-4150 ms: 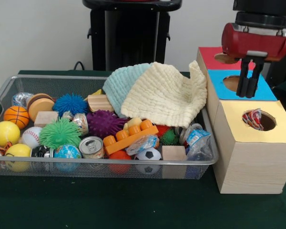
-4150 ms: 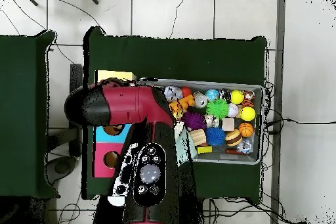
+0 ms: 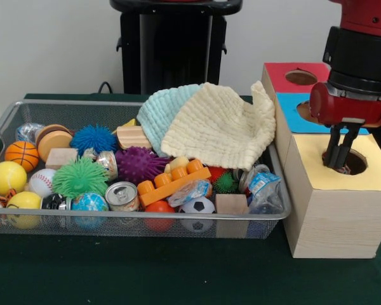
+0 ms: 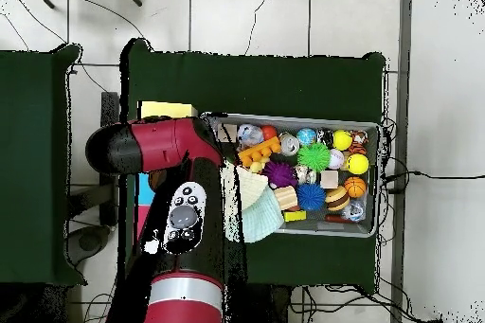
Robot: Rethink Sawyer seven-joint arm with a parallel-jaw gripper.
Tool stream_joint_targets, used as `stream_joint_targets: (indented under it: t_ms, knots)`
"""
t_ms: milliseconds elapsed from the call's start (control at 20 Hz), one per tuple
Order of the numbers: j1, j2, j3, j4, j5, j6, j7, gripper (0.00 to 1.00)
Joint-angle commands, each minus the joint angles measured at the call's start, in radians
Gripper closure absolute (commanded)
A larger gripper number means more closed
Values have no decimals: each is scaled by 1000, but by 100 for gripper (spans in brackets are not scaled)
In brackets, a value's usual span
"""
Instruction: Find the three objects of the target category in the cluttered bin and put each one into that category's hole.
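The silver wire-mesh bin [image 3: 133,218] holds balls, spiky toys, cans, wood blocks, plastic wrappers and two cloths; it also shows in the overhead view [image 4: 379,177]. The pale yellow-topped wood box [image 3: 378,175] stands right of the bin, and its round hole [image 3: 357,161] is partly covered. My gripper [image 3: 338,166] hangs straight down with its tips dipped into that hole, its dark fingers [image 3: 333,149] drawn together, and nothing shows between them. In the overhead view my arm [image 4: 180,224] hides the gripper and the hole; only the yellow top's far edge [image 4: 166,109] shows.
The blue-topped box [image 3: 291,119] and the red-topped box [image 3: 280,71] stand behind the yellow one. A cream cloth [image 3: 219,124] and a teal cloth [image 3: 160,111] lie over the bin's back right. A crumpled clear wrapper [image 3: 261,183] lies at the bin's right end.
My gripper has moved from above the yellow-topped box down into its hole. The red and white thing seen in the hole now shows only in part.
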Motion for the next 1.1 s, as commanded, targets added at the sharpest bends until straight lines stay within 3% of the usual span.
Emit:
stream_joint_targets:
  t_ms: [50, 1100]
  knots:
    - [-24, 117, 49, -12, -6, -34, 137, 100]
    - [-89, 136, 140, 57, -22, -110, 76, 100]
